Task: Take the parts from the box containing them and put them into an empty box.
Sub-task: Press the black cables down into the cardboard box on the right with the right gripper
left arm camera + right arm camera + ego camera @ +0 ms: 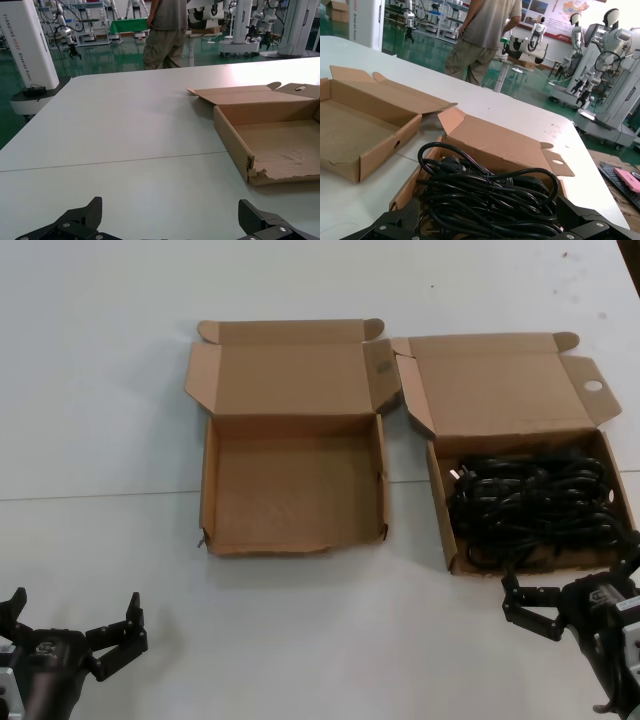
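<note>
Two brown cardboard boxes sit side by side on the white table (100, 390), lids folded back toward the far side. The box containing them (590, 390) — the right one, with a round hole in its lid flap — holds the parts (535, 505), a tangled heap of black cords filling its tray. The empty box (290, 540) lies just to its left, apart by a narrow gap, its near edge slightly ragged.

The right gripper (575, 580) hovers at the near right corner of the full box, fingers spread wide and holding nothing. The left gripper (72, 617) waits at the near left of the table, well apart from both boxes — its claw also wide, gripping nothing.
</note>
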Controlling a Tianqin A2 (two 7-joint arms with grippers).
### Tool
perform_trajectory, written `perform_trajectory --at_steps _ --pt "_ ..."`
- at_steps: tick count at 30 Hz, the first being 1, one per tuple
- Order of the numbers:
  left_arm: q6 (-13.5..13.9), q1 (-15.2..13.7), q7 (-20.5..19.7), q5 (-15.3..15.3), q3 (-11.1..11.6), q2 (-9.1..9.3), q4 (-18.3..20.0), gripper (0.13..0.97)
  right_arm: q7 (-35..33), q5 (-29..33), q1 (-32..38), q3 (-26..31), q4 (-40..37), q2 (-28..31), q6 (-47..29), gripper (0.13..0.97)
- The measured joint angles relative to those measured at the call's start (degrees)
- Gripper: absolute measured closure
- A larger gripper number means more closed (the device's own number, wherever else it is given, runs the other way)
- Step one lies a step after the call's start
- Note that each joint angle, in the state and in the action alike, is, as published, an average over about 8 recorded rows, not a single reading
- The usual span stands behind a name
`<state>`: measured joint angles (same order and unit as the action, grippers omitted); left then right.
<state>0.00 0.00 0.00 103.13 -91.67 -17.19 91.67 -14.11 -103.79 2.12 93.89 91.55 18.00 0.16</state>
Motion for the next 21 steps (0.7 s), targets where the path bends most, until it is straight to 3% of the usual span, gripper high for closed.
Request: perform_trajectory --at_steps 21 --pt "0.0 0.0 0.0 0.0 0.0 0.00 0.0 0.132 0.0 0.0 0.0 0.0 0.0 0.0 0.0 0.129"
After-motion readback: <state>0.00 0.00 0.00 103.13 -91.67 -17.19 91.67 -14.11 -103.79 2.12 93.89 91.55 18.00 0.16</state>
